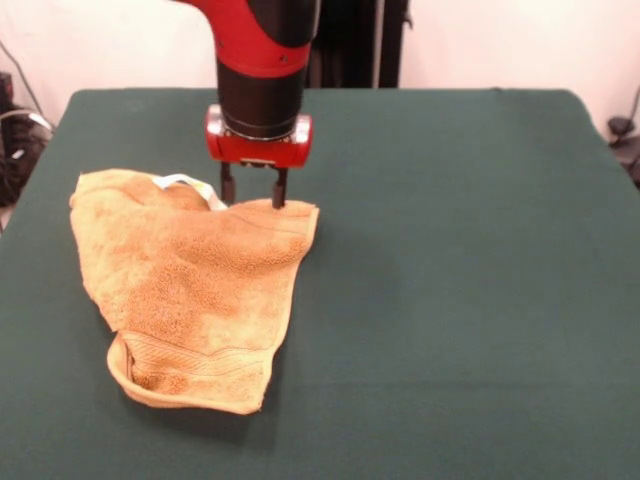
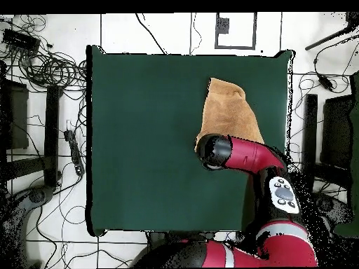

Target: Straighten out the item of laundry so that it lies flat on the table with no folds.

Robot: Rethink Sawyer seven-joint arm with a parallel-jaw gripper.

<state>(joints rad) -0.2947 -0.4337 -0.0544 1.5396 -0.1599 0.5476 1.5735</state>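
The golden-orange towel [image 1: 190,285] lies crumpled on the dark green table [image 1: 450,300], left of the middle in the front view. Its near end is folded over, showing a woven border band, and a white tag loop [image 1: 185,183] shows at its far edge. My gripper [image 1: 253,200] stands at the towel's far right corner, its two dark fingers [image 1: 279,188] set a little apart and their tips touching the towel's edge. In the overhead view the towel [image 2: 226,112] lies at the table's [image 2: 140,140] right side and the arm's end hides the gripper.
Cables and stands lie on the floor round the table in the overhead view [image 2: 42,63]. The table's left edge in the front view [image 1: 30,200] is close to the towel.
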